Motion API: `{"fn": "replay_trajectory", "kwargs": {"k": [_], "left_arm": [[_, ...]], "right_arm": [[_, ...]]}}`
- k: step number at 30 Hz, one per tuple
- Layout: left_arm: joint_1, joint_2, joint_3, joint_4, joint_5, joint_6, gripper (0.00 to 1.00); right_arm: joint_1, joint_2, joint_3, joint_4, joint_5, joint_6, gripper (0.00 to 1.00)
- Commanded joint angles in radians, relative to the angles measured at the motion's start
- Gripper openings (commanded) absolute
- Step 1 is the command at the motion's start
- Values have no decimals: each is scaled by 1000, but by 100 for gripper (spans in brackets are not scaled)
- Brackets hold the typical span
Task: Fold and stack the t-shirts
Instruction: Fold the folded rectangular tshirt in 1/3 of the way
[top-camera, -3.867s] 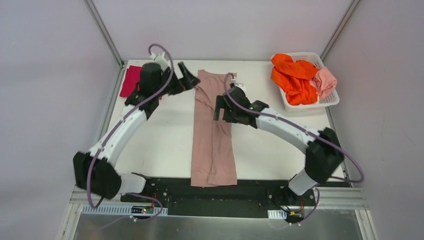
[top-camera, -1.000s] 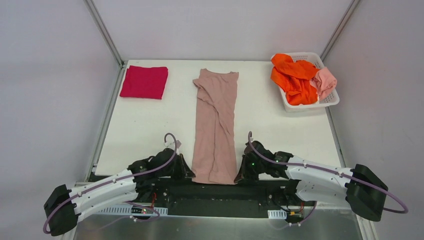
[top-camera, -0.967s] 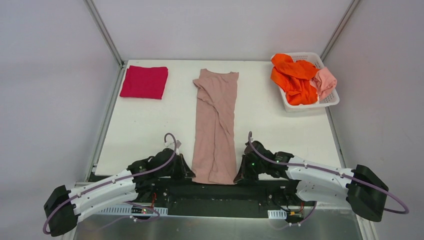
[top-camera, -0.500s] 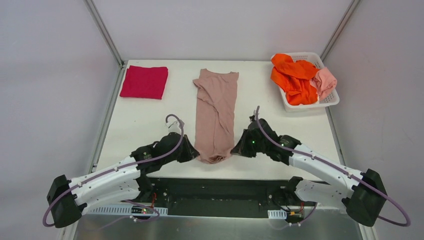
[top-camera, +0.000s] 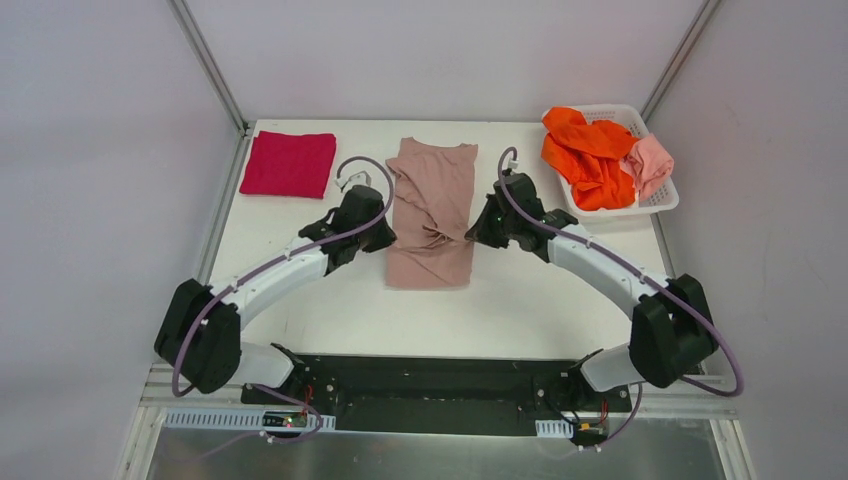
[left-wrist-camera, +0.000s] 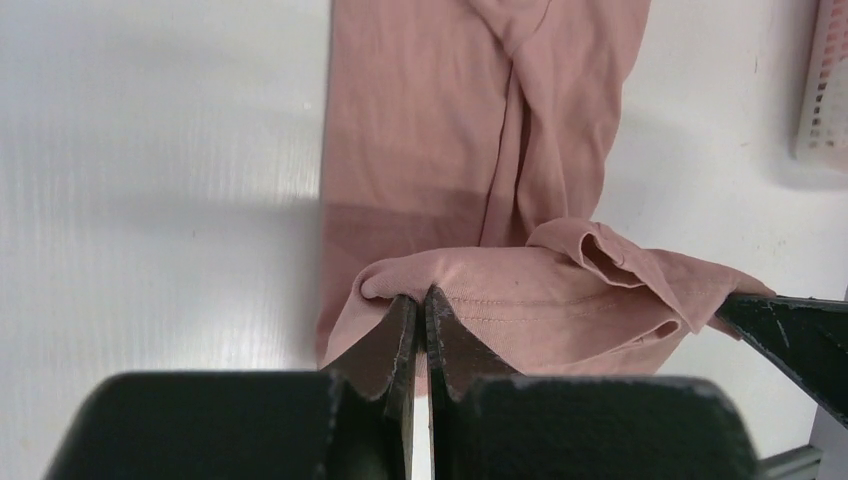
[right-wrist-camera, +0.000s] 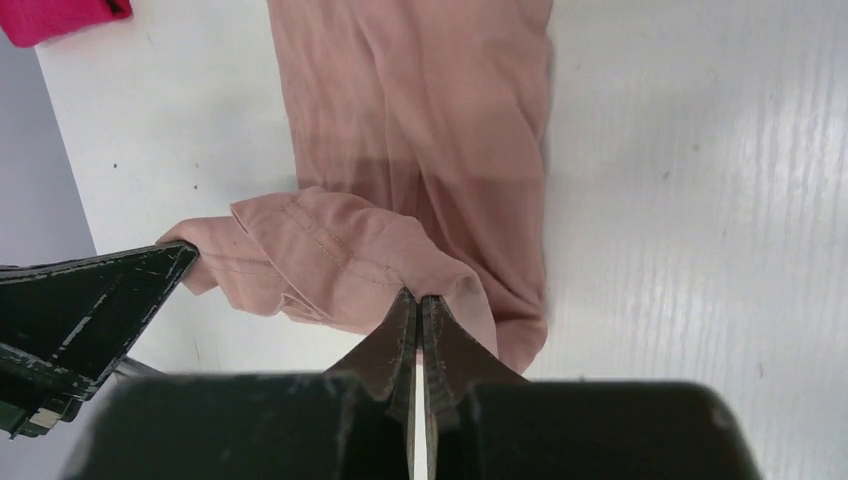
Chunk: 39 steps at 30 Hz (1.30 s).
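A dusty-pink t-shirt (top-camera: 432, 205) lies in a narrow strip at the table's middle, its near hem lifted and doubled back over the far part. My left gripper (top-camera: 388, 236) is shut on the hem's left corner (left-wrist-camera: 400, 285). My right gripper (top-camera: 470, 236) is shut on the hem's right corner (right-wrist-camera: 440, 275). The held hem (left-wrist-camera: 560, 300) sags between the two grippers above the flat cloth. A folded crimson t-shirt (top-camera: 289, 164) rests at the far left. Orange (top-camera: 585, 150) and salmon-pink (top-camera: 652, 162) t-shirts lie crumpled in the basket.
A white lattice basket (top-camera: 655, 200) stands at the far right corner of the table (top-camera: 300, 300). The black mounting rail (top-camera: 430, 385) runs along the near edge. Grey walls enclose the table on three sides.
Both grippers have carried the pink shirt's near hem from the table's front edge up towards the far side, doubling the strip over itself. The strip now looks about half as long.
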Motion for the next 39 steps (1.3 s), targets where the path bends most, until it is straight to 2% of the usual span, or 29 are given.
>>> {"fn": "replay_trajectory", "kwargs": {"k": [1,12,17,20,21,23,24,26,28,30,31,33,34,39], "left_arm": [[64,109,108,59,65,77,0],[149,325,245,73,177,129,0],[179,407,290,83,237,135,2],[202,454,311,83,280,130,8],[209,464,316,83,291,128,13],[222,472,323,83,301,127,30],[226,473,327,83,300,131,39],[237,466,337,82,307,145,63],[245,445,346,77,318,154,78],[246,405,341,70,317,165,97],[245,381,329,68,310,168,99],[246,302,280,65,293,171,99],[246,271,253,63,284,170,99],[245,82,61,51,304,130,99]], "right_arm": [[-61,80,84,66,-68,-56,0],[-166,256,157,140,-277,-123,0],[-191,335,211,148,-326,-139,0],[-207,381,238,145,-332,-137,0],[-211,396,250,142,-336,-137,3],[-221,427,278,125,-338,-137,6],[-226,445,296,111,-339,-139,12],[-235,463,334,73,-340,-147,30],[-237,455,359,39,-326,-156,53],[-236,428,360,15,-304,-159,66],[-235,405,348,12,-298,-158,72],[-231,347,294,16,-284,-150,91],[-223,317,265,19,-275,-149,97],[-126,185,146,29,-263,-178,100]]}}
